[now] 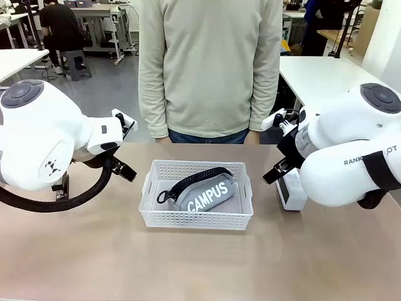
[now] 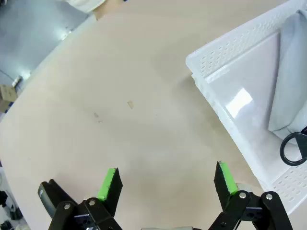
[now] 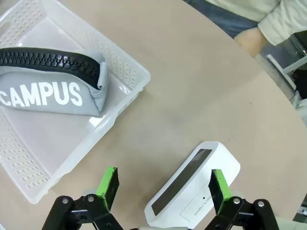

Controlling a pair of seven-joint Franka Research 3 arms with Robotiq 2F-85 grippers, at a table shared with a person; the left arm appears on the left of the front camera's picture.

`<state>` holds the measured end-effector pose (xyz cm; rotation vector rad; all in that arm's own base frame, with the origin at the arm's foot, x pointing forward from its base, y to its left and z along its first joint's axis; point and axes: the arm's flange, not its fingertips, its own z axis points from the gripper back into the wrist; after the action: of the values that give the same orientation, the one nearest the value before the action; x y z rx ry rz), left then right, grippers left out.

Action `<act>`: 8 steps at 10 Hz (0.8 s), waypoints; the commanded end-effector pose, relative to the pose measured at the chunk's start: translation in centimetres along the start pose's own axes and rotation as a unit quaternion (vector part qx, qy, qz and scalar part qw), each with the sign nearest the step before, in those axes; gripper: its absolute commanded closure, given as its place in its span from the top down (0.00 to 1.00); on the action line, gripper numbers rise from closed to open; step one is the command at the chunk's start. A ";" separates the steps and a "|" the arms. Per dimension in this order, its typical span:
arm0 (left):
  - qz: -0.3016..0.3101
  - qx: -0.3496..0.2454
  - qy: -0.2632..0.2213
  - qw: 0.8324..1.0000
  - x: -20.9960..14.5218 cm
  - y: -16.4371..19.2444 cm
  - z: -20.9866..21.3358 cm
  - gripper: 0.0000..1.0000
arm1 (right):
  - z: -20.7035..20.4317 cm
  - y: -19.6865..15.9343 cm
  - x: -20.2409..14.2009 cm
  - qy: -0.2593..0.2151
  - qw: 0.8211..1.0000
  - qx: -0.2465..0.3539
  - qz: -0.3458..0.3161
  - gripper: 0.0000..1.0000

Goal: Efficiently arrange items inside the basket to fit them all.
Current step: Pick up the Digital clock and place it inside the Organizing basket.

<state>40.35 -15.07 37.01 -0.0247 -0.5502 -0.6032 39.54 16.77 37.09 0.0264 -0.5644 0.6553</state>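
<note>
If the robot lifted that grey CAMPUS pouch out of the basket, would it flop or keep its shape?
Probably flops: the CAMPUS pouch looks like soft fabric, creased at its end. Likely light, and its ring may dangle and snag the basket.

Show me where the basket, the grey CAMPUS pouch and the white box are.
basket (image 1: 195, 221), front view, on its near lattice wall.
grey pouch (image 1: 210, 195), front view, on the white lettering.
white box (image 3: 192, 184), right wrist view, on its top face.
</note>
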 end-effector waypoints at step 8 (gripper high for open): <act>0.000 0.000 0.000 1.000 0.0 0.0 0.0 1.00 | 0.0 0.0 0.0 0.000 1.000 0.000 0.000 1.00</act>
<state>40.36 -15.07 37.01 -0.0250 -0.5502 -0.6026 39.54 16.77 37.07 0.0260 -0.5639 0.6558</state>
